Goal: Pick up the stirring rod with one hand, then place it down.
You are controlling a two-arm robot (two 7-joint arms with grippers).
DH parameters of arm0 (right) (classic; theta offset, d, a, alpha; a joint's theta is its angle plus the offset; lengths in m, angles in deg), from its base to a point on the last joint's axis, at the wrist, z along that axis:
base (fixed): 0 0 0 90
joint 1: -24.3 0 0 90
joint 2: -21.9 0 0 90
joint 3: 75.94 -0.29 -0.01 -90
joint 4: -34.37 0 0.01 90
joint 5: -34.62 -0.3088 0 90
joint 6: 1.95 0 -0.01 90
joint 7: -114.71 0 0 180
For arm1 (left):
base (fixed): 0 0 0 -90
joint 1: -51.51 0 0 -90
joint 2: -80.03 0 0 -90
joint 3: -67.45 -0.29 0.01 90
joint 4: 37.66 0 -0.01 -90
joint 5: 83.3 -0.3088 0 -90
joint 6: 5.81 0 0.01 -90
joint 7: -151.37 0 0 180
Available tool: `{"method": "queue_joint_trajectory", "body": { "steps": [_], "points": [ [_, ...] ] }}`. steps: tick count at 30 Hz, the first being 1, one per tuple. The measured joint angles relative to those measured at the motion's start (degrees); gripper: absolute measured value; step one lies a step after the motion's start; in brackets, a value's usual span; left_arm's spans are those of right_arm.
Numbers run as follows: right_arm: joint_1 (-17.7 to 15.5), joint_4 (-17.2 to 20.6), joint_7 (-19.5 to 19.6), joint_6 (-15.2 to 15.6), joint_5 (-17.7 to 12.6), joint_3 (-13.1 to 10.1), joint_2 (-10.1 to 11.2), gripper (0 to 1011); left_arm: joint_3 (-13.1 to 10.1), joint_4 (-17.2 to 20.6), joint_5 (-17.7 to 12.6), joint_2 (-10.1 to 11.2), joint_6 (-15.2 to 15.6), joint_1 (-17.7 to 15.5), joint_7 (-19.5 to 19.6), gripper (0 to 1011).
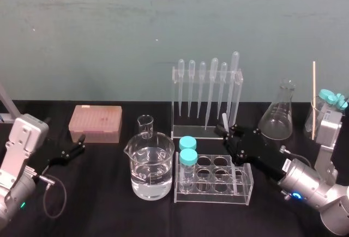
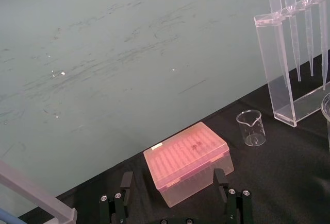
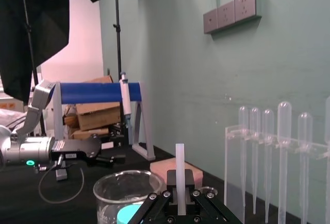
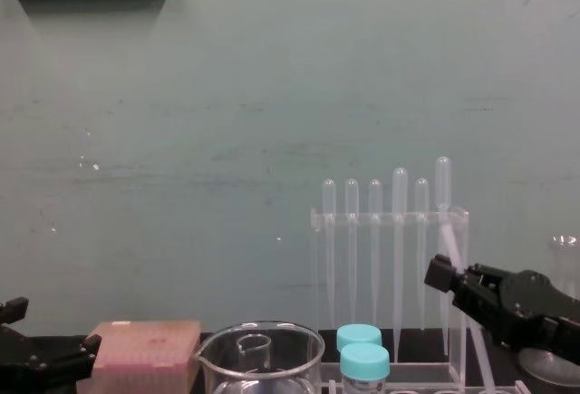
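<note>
The stirring rod (image 1: 223, 121) is a thin translucent-white stick, held tilted in front of the pipette rack (image 1: 206, 98). My right gripper (image 1: 228, 133) is shut on it near its upper part, and its lower part slants down over the clear test-tube rack (image 1: 215, 193). From the chest view the stirring rod (image 4: 450, 247) leans across the right gripper (image 4: 444, 278). In the right wrist view the stirring rod (image 3: 179, 172) stands straight up out of the shut fingers. My left gripper (image 1: 76, 149) rests open and empty at the left of the table, near the pink box (image 2: 188, 159).
A large beaker of water (image 1: 151, 166) and a small beaker (image 1: 145, 126) stand left of the tube rack, which holds two blue-capped tubes (image 1: 188, 158). A conical flask (image 1: 278, 111) and a wooden stick (image 1: 314, 98) are at the back right. The pink box (image 1: 95, 123) sits back left.
</note>
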Motion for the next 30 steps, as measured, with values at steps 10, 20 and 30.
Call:
{"method": "queue_joint_trajectory", "body": {
  "steps": [10,20,30],
  "points": [
    [0.6,-0.9,0.5,1.7,1.0,0.8,0.0,69,0.0,0.0,0.0,0.0,0.0,0.0,0.0,1000],
    [0.6,-0.9,0.5,1.5,0.9,0.7,0.0,69,0.0,0.0,0.0,0.0,0.0,0.0,0.0,1000],
    [0.6,-0.9,0.5,1.3,0.9,0.7,0.0,69,0.0,0.0,0.0,0.0,0.0,0.0,0.0,1000]
  ]
}}
